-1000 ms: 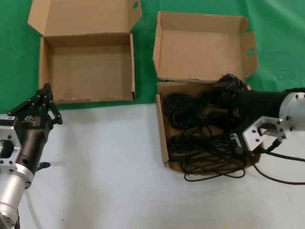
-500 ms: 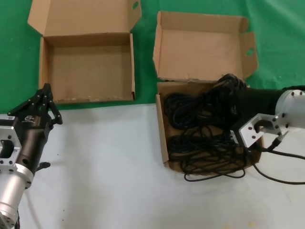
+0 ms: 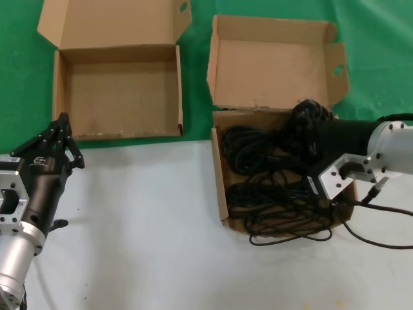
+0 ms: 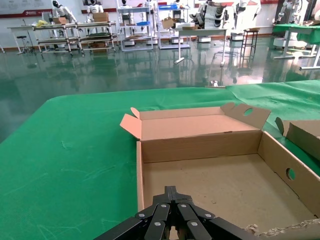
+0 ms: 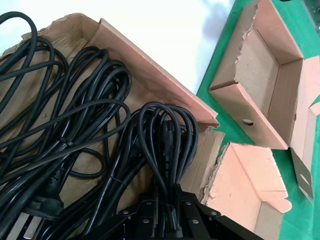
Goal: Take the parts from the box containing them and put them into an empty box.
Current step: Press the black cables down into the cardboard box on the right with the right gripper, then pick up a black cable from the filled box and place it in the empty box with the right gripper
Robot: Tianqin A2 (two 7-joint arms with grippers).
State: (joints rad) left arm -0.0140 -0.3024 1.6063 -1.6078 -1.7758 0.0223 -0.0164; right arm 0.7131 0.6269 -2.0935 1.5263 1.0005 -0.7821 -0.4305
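Over winged box (image 3: 274, 61), right end effector (image 5: 167, 210) clamping cable bundle (image 5: 167, 140)

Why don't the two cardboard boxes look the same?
The right box is full of black cables; the left box has nothing inside. The right box's lid stands tall with side wings; the left box's lid lies flat and splayed. Both are brown, open cardboard.
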